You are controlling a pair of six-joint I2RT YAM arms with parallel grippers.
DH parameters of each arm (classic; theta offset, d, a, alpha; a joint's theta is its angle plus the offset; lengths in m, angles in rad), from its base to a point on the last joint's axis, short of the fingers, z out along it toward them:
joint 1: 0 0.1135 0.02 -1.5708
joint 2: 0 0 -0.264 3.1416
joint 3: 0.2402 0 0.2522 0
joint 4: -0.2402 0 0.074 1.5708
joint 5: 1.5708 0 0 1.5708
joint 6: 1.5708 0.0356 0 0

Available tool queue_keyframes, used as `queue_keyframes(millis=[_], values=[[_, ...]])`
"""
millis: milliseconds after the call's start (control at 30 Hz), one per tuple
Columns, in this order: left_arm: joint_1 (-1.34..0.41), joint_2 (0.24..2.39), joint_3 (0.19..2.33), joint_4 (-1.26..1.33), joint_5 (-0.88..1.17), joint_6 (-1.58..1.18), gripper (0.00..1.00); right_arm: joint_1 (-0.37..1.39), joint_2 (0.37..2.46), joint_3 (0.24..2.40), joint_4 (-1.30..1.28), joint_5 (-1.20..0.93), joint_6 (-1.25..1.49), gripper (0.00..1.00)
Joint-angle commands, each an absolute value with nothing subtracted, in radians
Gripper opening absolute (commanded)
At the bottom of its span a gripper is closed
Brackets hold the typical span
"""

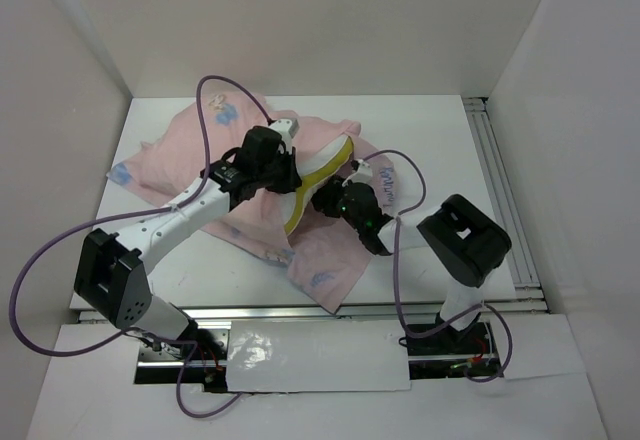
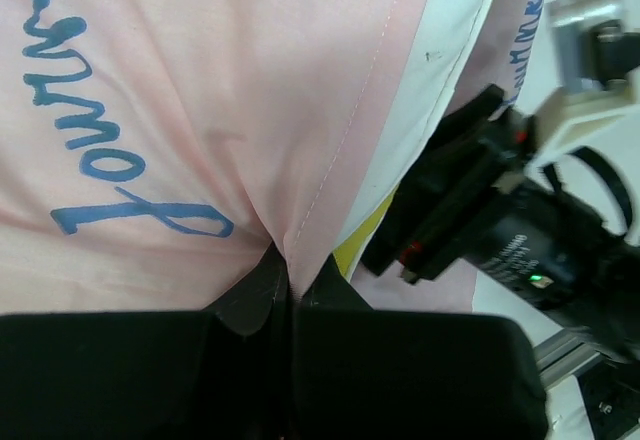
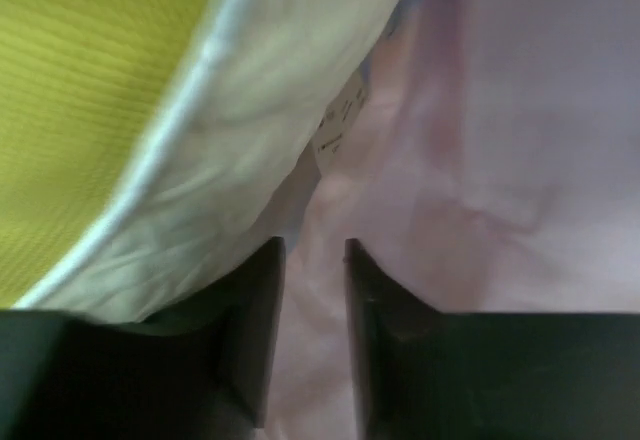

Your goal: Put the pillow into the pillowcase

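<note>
The large, thin, pale pink fabric pillowcase with blue print (image 1: 165, 165) lies rumpled across the white table (image 1: 440, 135). The puffy white pillow with a yellow piped edge (image 1: 322, 163) sits at its middle between the two arms, partly covered by the pink cloth. The left pincer (image 2: 288, 278) is closed tight on a fold of the pillowcase beside a stitched hem. The right pincer (image 3: 313, 250) has its jaws narrowly parted just beside the pillow's edge, with pink cloth showing in the gap.

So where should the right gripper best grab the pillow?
The exposed yellow-edged end of the pillow, from the right arm's side: only that end sticks out; the pillowcase covers the rest, and the left gripper pinches its fabric.
</note>
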State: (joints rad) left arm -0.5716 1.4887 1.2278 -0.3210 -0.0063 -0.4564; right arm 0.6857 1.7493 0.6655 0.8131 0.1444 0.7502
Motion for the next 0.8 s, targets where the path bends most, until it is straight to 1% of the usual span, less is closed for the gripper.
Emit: queue_keyframes(millis=[0,133,400,433,600,633,700,733,767], values=[[-0.572,1.439,1.267,-0.207,0.049,-0.492,0.0,0.699,1.819,0.73,0.799,0.179,0.776,0.47],[-0.572,1.45,1.267,-0.198,0.069,-0.492,0.0,0.721,1.873,0.813,0.778,0.213,0.776,0.61],[-0.572,1.45,1.238,-0.166,0.112,-0.492,0.0,0.75,1.939,0.865,0.784,0.393,0.833,0.62],[-0.572,1.45,1.229,-0.157,0.112,-0.503,0.0,0.75,1.948,0.892,0.741,0.426,0.857,0.62],[-0.572,1.428,1.229,-0.156,0.135,-0.503,0.0,0.75,2.002,0.939,0.754,0.48,0.879,0.62],[-0.572,1.428,1.22,-0.156,0.135,-0.503,0.0,0.75,2.002,0.939,0.764,0.494,0.914,0.58],[-0.572,1.419,1.21,-0.156,0.146,-0.503,0.0,0.75,2.013,0.939,0.813,0.503,0.914,0.53],[-0.572,1.419,1.21,-0.156,0.146,-0.503,0.0,0.75,2.025,0.939,0.822,0.512,0.914,0.45],[-0.572,1.419,1.201,-0.156,0.146,-0.503,0.0,0.75,2.025,0.949,0.822,0.512,0.905,0.4]])
